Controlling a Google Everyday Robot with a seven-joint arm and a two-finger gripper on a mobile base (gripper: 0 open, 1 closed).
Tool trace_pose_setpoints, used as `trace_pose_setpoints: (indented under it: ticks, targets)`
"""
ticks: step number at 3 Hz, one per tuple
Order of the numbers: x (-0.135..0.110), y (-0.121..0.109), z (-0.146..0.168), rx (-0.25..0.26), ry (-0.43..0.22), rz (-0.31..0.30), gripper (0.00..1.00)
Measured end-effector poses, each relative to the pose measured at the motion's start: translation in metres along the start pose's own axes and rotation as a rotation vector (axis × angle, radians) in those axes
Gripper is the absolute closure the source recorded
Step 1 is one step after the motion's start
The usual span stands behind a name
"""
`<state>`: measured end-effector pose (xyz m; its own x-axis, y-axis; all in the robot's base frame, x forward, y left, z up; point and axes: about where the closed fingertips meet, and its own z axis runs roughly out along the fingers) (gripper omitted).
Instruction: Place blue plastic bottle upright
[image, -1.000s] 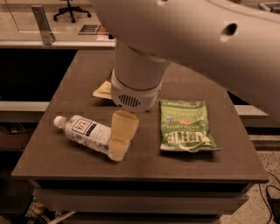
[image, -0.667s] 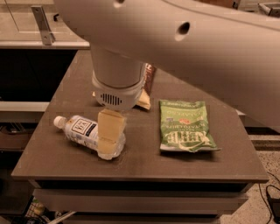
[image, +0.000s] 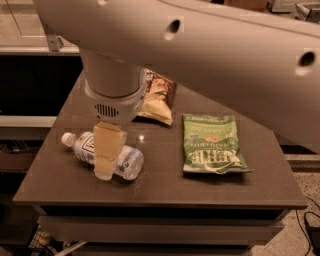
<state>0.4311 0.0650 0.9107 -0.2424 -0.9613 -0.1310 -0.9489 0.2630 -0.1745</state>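
Camera view: blue plastic bottle lies on its side near the front-left corner of the table, cap toward the left edge, so not yet upright; gripper hangs over its midsection, apparently positioned for a grasp; whether it is open or closed cannot be told.

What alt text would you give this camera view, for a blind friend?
A white robot arm's gripper hangs low over the blue plastic bottle, which lies on its side on a dark table with its white cap toward the picture's left. A green chip bag lies flat farther right, and a brown snack bag sits behind.
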Motion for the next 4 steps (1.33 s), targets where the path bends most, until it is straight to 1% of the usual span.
trace_pose_setpoints:
  ticks: [1,2,3,4]
  targets:
    - [-0.024,0.002,0.014,-0.019,0.008,0.002,0.0]
    - [-0.035,-0.004,0.029,-0.006,0.026,0.031,0.0]
    - [-0.034,-0.013,0.042,-0.001,0.018,0.076,0.0]
    - [-0.032,-0.016,0.053,-0.019,0.001,0.15,0.0]
